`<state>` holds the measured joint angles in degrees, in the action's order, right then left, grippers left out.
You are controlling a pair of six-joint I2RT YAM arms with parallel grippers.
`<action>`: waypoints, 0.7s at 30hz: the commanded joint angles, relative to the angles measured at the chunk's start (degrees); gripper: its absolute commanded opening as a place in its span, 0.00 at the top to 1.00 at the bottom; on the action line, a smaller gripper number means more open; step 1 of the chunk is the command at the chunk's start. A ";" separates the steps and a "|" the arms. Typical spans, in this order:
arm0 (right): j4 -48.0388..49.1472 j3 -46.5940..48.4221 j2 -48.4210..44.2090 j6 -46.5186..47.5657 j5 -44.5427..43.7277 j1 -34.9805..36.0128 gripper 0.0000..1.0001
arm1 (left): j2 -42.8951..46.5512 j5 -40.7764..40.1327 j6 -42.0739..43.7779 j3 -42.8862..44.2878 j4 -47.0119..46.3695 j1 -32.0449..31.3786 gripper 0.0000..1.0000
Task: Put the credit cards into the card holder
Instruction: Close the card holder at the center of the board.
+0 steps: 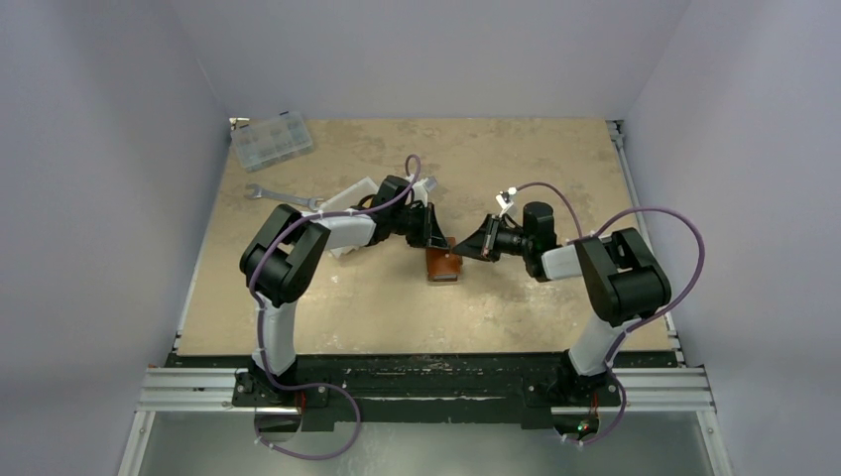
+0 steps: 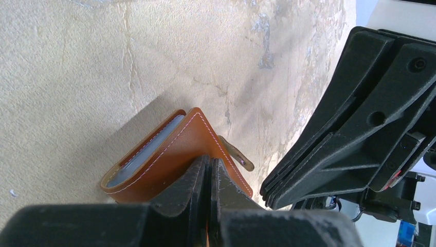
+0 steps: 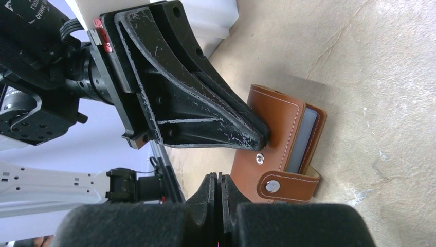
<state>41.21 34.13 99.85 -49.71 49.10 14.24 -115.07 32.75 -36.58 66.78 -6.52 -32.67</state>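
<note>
One card holder lies on the middle of the tabletop. It is brown leather, folded nearly flat, with white stitching along its edges. Between its covers a pale grey-blue layer shows along the open side; whether that is a card or lining cannot be told. Its strap lies at one end, and its snap sits just beside the stud on the cover, not over it.

Both arms bend in from their bases, elbows raised, with the forearms converging on the holder. The left pincer comes from the left with its fingers pressed together. Its tip rests against the holder's upper cover near the fold, with nothing seen between the fingers. The right pincer comes from the right, likewise fully closed and holding nothing. Its tip is close to the strap end, but whether it touches the leather is unclear.

A white tray sits to the left, partly hidden under the left forearm. A silver wrench lies beyond it, and a clear compartmented box stands in the far left corner, well apart from the holder.
</note>
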 commanded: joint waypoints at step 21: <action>-51.24 20.58 -6.86 30.20 -29.16 8.67 0.49 | -2.70 -5.19 3.12 -1.11 5.49 -0.20 1.00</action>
<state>-6.74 52.07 92.53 -22.15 23.00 22.55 -115.07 32.80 -36.60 66.78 -6.68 -32.67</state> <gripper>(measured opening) 0.519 0.030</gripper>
